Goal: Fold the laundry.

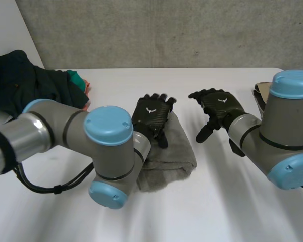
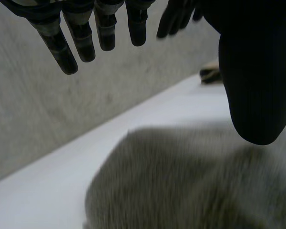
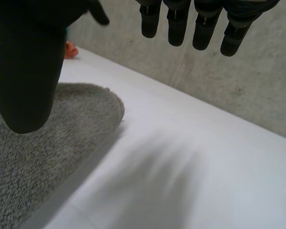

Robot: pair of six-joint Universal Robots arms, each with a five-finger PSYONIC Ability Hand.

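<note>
The left arm [image 1: 65, 132] ends in the left hand [image 1: 151, 117], straight-fingered and empty, over the folded grey towel [image 1: 172, 154] mid-table [image 1: 217, 206], with the right hand [image 1: 219, 107] slack-fingered and empty just beside it.

The left arm [image 1: 45, 131] is built of round grey metallic sections with bulky cylindrical joints and thin black seam rings between sections. The joint ends are closed by smooth, round light-blue caps [image 1: 109, 126], 2 in plain sight on this arm. The right arm [image 1: 285, 133] is of the same build: grey housings, black seam rings and 2 light-blue caps. The left hand [image 1: 150, 115] is black, its back plate showing a woven carbon-fibre pattern and 1 small white emblem [image 1: 150, 110]. The right hand [image 1: 219, 107] is black with a matching emblem on its back. In the left wrist view the fingers [image 2: 62, 50] are dark and segmented with greyish pads, and the thumb [image 2: 257, 76] is broad and rounded.
</note>
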